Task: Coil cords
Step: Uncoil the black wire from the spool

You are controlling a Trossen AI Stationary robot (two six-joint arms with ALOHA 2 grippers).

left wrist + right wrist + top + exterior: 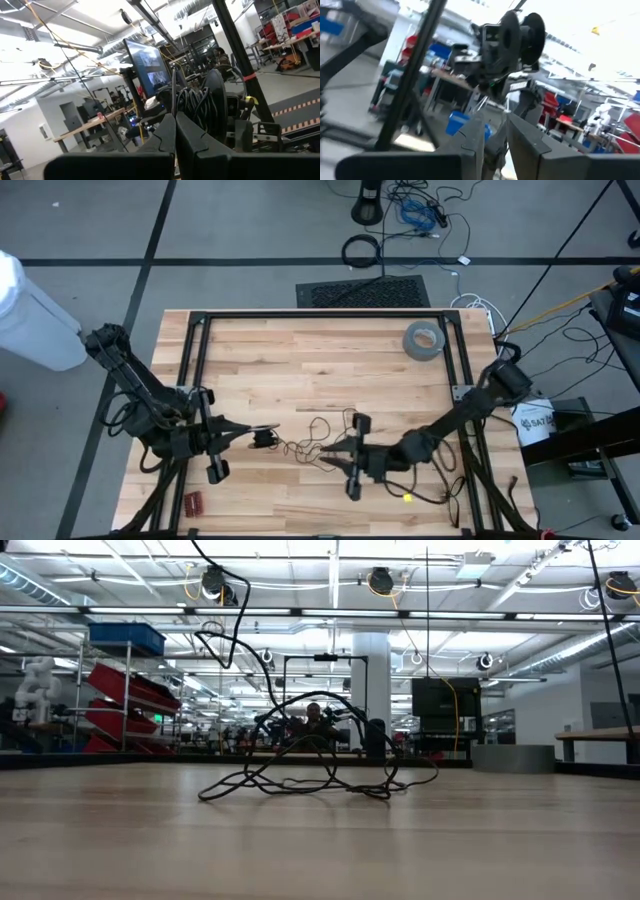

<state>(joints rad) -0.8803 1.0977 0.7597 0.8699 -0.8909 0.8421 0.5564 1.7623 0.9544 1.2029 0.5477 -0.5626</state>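
The cord (312, 442) is one very thin black wire lying in loose tangled loops on the wooden table, between my two grippers. In the low view the tangle (300, 765) rests on the table and one strand (232, 630) climbs out of the picture's top. My left gripper (252, 432) is left of the tangle, pointing toward the table's right edge, and is shut on the rim of a small black spool that holds part of the cord. The spool sits just past its fingertips. My right gripper (328, 448) faces it from the right, at the tangle's near right side. Its fingers (480, 125) stand slightly apart, and whether they touch the wire I cannot tell. My left gripper (175, 119) pinches the thin disc edge of the spool (173, 92) between its two fingertips. The fingers come nearly level from the table's left and hold the spool's rim, with the wound cord just beyond them. The rest of the cord trails slack to the tangle on the table.
A grey tape roll (422, 340) lies at the far right of the table. A small red thing (193, 502) sits near the front left and a yellow spot (407, 498) near the front right. Black frame rails (320, 315) border the table. Bare wood lies between the tangle and the far edge.
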